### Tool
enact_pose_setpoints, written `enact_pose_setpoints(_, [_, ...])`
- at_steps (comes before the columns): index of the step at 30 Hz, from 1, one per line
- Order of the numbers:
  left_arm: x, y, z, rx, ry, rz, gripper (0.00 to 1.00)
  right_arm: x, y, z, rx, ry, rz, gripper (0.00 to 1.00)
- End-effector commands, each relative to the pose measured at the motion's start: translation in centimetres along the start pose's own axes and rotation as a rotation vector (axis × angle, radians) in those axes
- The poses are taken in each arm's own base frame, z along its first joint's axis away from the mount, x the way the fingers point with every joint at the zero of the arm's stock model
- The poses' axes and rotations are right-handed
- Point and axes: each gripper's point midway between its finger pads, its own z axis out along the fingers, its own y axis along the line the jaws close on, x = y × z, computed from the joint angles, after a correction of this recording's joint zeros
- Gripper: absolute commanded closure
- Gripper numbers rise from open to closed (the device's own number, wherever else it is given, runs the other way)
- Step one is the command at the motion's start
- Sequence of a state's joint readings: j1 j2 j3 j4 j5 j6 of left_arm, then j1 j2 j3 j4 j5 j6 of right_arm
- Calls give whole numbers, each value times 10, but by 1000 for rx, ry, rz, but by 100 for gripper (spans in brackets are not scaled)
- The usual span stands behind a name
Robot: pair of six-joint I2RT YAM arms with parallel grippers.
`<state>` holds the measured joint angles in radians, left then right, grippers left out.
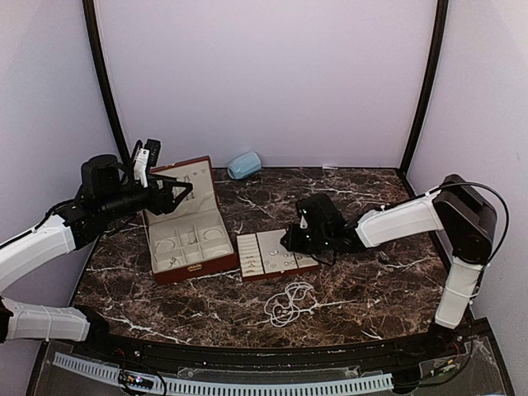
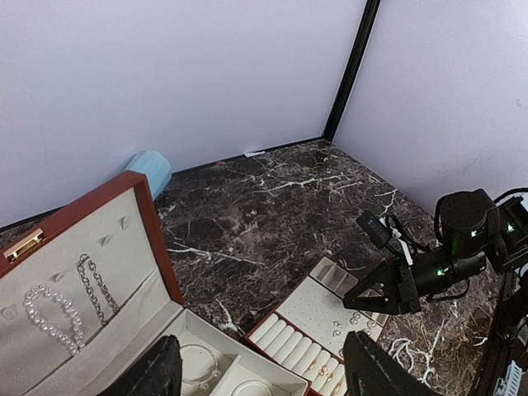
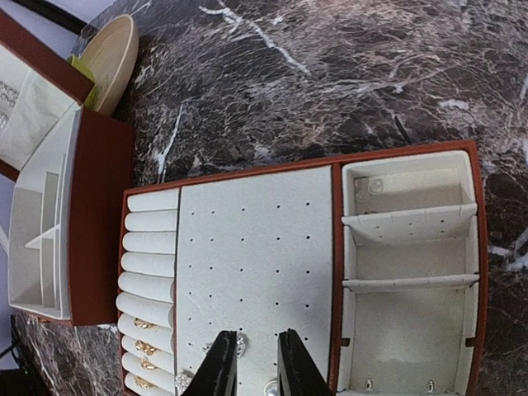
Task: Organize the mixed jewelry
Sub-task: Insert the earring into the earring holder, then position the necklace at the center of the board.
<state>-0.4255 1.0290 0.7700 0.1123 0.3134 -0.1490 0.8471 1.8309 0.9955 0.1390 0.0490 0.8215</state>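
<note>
Quick count, so far I get two arms, the left arm [image 1: 41, 239] and the right arm [image 1: 396, 221]. One open brown case [image 1: 194, 272] left of centre, one separate tray [image 1: 271, 246] just beside it, one pale blue thing [image 1: 244, 165] upper middle, and one loose bead tangle [image 1: 289, 304] lower centre. The lid's got one pearl strand [image 2: 49, 318] and one chain [image 2: 97, 285]. The tray's right end has three compartments [image 3: 408, 313].

In the right wrist view the tray [image 3: 256, 214] runs off the bottom edge, which cuts its lowest ring rolls and the rings [image 3: 142, 345] on them. The right claw [image 3: 254, 351] covers part of the earrings [image 3: 242, 341], and their shape is too small to tell. From above, that claw hides the tray's right end. The left claw [image 2: 262, 346] shows only its fingers [image 2: 161, 371], dark blurs at the bottom edge, where the case [image 2: 124, 239] is also cut off.
</note>
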Motion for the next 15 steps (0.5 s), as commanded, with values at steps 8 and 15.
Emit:
enact_pose_setpoints(8, [-13,0,-7,-12,-33,24,30,10,34,4,-64,82,-150,86])
enact_pose_setpoints(15, [-12,1,-8,-21,-31,26,30,22,31,18,-64,117,-138,89])
